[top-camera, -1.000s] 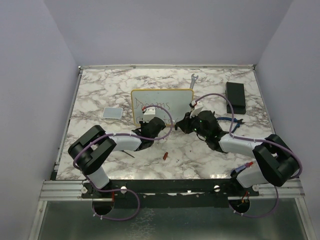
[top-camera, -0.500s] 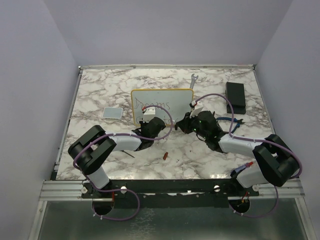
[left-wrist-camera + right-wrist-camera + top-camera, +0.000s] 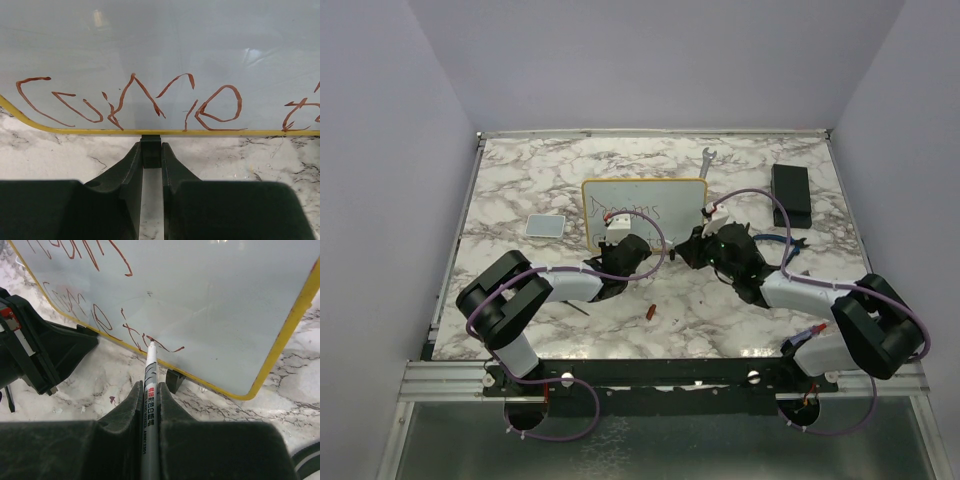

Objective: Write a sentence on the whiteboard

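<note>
The whiteboard (image 3: 675, 198), yellow-framed, stands tilted at the table's middle back. The sentence (image 3: 632, 213) is in thin red-brown marker: one line above, and a lower line, "come" (image 3: 130, 100) followed by the start of another word (image 3: 150, 342). My left gripper (image 3: 620, 252) is at the board's lower edge, shut on the board's small black foot (image 3: 151, 142). My right gripper (image 3: 150, 387) is shut on a grey-white marker (image 3: 150, 365). The marker's tip touches the board just above the bottom frame, at the newest strokes. A second black foot (image 3: 172, 380) is beside the marker.
A small grey square pad (image 3: 545, 226) lies left of the board. A wrench (image 3: 707, 160) lies behind the board, a black box (image 3: 791, 194) at the back right. A red marker cap (image 3: 650, 312) lies on the marble in front. A dark tool (image 3: 788, 245) is partly hidden by my right arm.
My right arm has shifted slightly to the right, with the marker still on the board's lower line. The left arm and the board have not moved.
</note>
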Controlling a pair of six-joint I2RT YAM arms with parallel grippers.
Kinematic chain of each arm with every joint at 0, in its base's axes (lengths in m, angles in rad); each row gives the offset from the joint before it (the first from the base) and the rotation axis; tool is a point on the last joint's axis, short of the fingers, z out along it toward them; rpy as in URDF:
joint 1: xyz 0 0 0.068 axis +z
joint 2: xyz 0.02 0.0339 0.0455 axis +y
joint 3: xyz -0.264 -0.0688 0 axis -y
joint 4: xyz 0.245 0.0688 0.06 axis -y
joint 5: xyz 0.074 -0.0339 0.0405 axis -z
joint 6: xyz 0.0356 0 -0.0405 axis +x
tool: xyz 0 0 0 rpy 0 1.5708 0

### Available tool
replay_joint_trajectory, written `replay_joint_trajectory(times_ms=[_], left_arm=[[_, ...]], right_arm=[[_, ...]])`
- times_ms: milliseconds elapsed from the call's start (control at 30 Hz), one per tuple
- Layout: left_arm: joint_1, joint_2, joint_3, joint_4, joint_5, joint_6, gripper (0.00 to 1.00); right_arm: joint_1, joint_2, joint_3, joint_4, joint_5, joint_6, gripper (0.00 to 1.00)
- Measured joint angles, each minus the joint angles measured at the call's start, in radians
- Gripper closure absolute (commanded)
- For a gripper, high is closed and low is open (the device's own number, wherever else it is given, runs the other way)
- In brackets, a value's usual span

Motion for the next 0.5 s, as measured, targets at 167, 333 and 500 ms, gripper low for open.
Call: replay_joint_trajectory(times_ms=[167,333,500], left_arm=[[0.000,0.000,0.000,-0.004,0.000,0.000,1.00],[0.000,0.000,0.000,-0.005,0.000,0.000,1.00],[0.000,0.000,0.000,-0.005,0.000,0.000,1.00]], right_arm=[[-0.002,-0.072,-0.033,0.000,-0.024,-0.006,0.99],[-0.002,-0.091,-0.033,0.000,-0.024,-0.011,0.99],[-0.002,-0.057,-0.032,-0.001,-0.023,-0.013,0.99]])
